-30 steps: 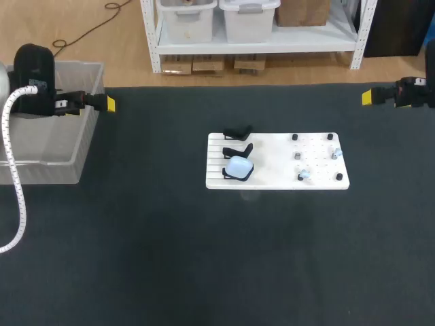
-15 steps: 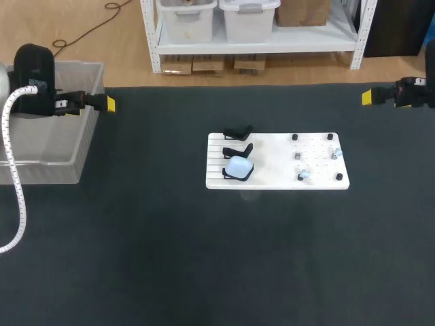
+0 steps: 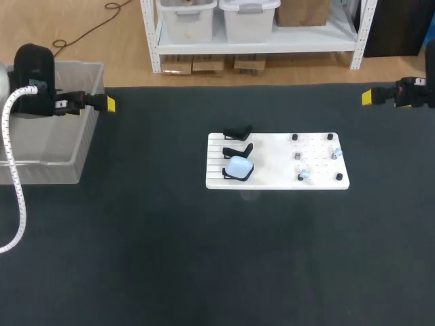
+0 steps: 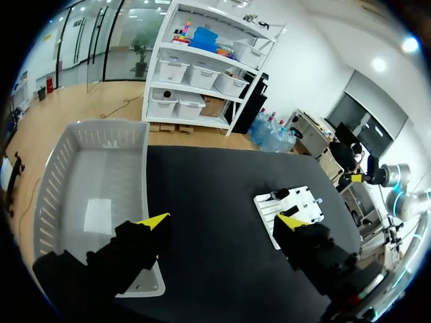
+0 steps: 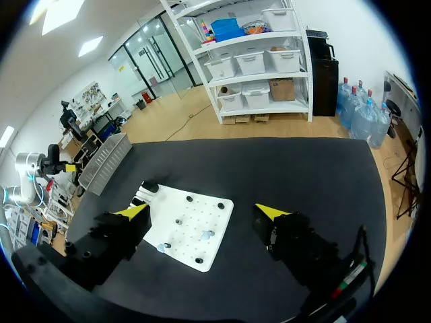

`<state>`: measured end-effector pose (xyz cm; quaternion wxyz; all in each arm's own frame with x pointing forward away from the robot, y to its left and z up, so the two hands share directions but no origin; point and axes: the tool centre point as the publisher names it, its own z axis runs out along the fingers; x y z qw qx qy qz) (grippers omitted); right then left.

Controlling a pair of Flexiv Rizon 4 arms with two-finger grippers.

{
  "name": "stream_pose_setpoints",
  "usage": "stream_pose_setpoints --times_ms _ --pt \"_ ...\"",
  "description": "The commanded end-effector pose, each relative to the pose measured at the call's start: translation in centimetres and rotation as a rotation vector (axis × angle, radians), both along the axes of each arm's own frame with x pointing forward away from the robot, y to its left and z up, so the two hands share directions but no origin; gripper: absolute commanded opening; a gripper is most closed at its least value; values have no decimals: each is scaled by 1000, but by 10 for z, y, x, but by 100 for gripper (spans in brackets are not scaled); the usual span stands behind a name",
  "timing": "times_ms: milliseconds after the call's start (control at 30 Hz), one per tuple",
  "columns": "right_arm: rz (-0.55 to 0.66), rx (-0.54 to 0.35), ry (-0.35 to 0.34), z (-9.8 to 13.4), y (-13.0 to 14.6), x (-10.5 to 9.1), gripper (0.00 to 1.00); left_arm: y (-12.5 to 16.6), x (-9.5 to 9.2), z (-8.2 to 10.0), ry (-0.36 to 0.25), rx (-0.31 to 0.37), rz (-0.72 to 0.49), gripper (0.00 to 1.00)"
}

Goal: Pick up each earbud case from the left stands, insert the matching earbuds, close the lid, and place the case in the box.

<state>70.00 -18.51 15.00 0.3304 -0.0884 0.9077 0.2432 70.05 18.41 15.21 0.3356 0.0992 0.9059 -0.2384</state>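
We are looking at one pale blue earbud case (image 3: 238, 166), small, rounded and smooth. It is sitting in the nearest of three black stands on the left end of a white board (image 3: 272, 180) in the middle of the table. We are not able to tell whether its lid is open.

The middle stand (image 3: 239, 149) and the far stand (image 3: 238, 130) are holding nothing. A few tiny pale earbuds (image 3: 304, 175) are resting among black pegs on the board's right half.

We are judging that, for this case, every step is left: lifting it, fitting its earbuds, closing the lid and boxing it. The empty stands are hinting at cases already handled, but we are not making out any case inside the clear box (image 3: 51, 173) at the table's left edge.

The left gripper (image 3: 107, 103) is hanging beside the box and the right gripper (image 3: 368, 97) over the far right edge. Both are well apart from the board, with fingers spread wide and holding nothing.
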Motion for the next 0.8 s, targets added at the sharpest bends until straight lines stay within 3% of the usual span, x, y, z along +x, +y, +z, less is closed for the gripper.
stream_pose_setpoints --times_ms 33,300,433,567,800 --pt "0 0 0 0 0 0 100 -3 0 6 -52 -20 -72 100" --pt "0 0 0 0 0 0 100 -12 0 28 -212 23 -341 100" --pt "0 0 0 0 0 0 100 -20 -7 34 -281 55 -534 100" --pt "0 0 0 0 0 0 100 -31 -15 39 -315 92 -703 100" --pt "0 0 0 0 0 0 100 -53 -18 42 -429 183 -835 100"
